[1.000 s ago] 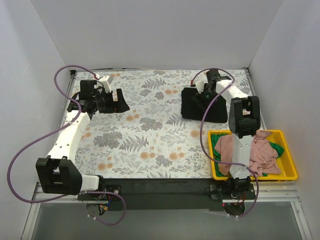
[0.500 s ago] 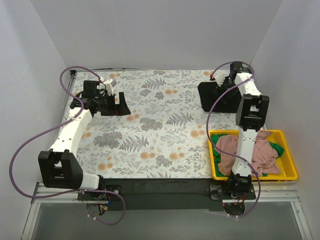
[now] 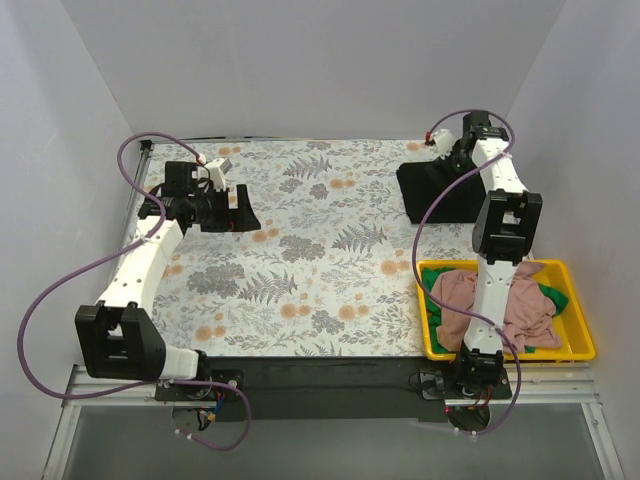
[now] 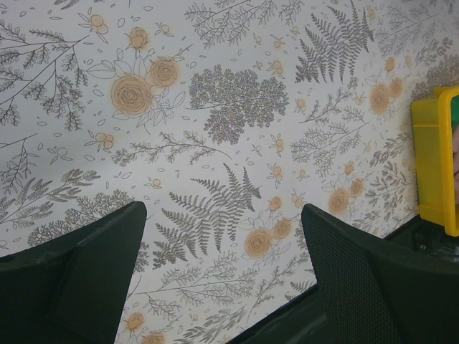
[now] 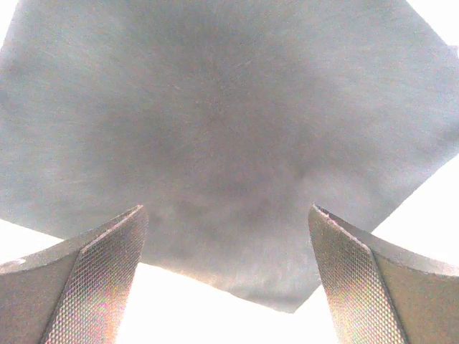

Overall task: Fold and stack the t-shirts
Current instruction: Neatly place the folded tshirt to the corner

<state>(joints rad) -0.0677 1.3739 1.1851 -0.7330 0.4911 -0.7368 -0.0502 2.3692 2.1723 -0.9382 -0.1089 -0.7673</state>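
Sitting just beyond the far edge of the yellow bin (image 3: 550, 356), the folded black t-shirt (image 3: 440, 198) is now lying farther back and more to the right than a second ago, when it was resting off the bin's far left corner. The right gripper (image 3: 443, 168) is hovering over the shirt's far part, having travelled back with it, and the right arm is stretching straighter away from the bin. The left gripper (image 3: 238, 207) is staying almost where it was, far across to the left of the bin.

The right fingers (image 5: 93, 265) are standing wide apart and gripping nothing. Dark cloth is filling the wrist view beneath them, and it cannot be told whether they are touching it. The left fingers (image 4: 72, 279) are likewise spreading wide, holding nothing, hanging above the floral tablecloth (image 3: 320, 260). The pink t-shirt (image 3: 525, 305) and the green t-shirt (image 3: 556, 293) are lying crumpled inside the bin, the pink one on top.
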